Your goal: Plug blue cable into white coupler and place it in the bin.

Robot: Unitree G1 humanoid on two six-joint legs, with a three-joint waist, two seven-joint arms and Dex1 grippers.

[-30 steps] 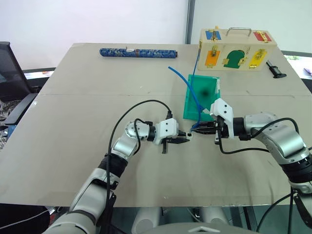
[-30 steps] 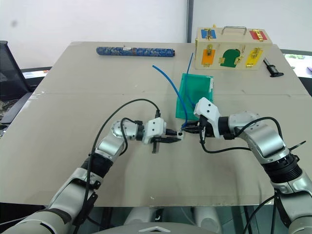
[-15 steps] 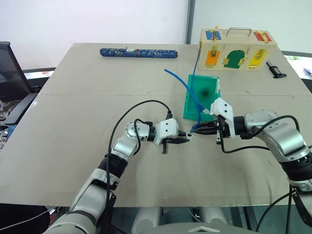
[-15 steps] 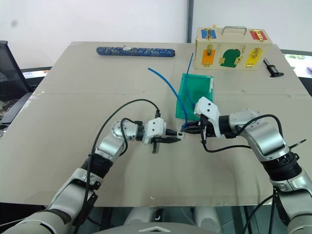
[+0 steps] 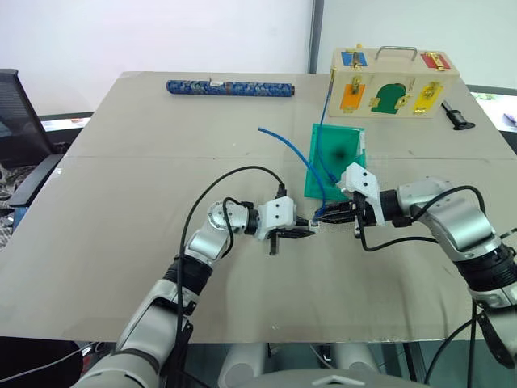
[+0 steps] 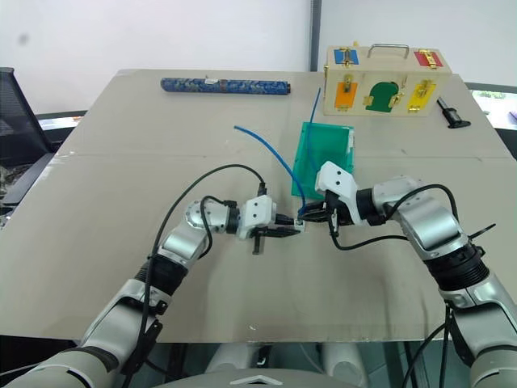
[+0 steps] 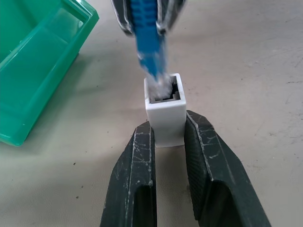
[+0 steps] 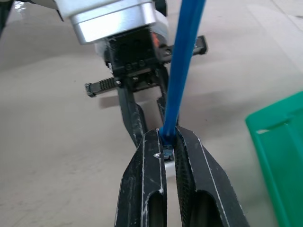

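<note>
Two grippers meet tip to tip over table (image 5: pixel 121 267) centre. Left gripper (image 7: pixel 168 137) clamped on one white coupler (image 7: pixel 164 113), socket facing right gripper (image 8: pixel 166 147). Right gripper pinched on plug end of one blue cable (image 5: pixel 291 145); plug tip at socket mouth, whether seated cannot tell. Cable arcs up and away to left of bin. One teal bin (image 5: pixel 319 174) just beyond grippers. Wide bare tabletop on left side. Far edge: one patterned blue tube (image 5: pixel 230 87), one wooden box (image 5: pixel 393 81), second blue cable (image 5: pixel 326 95) beside box, one black tool (image 5: pixel 456 117).
</note>
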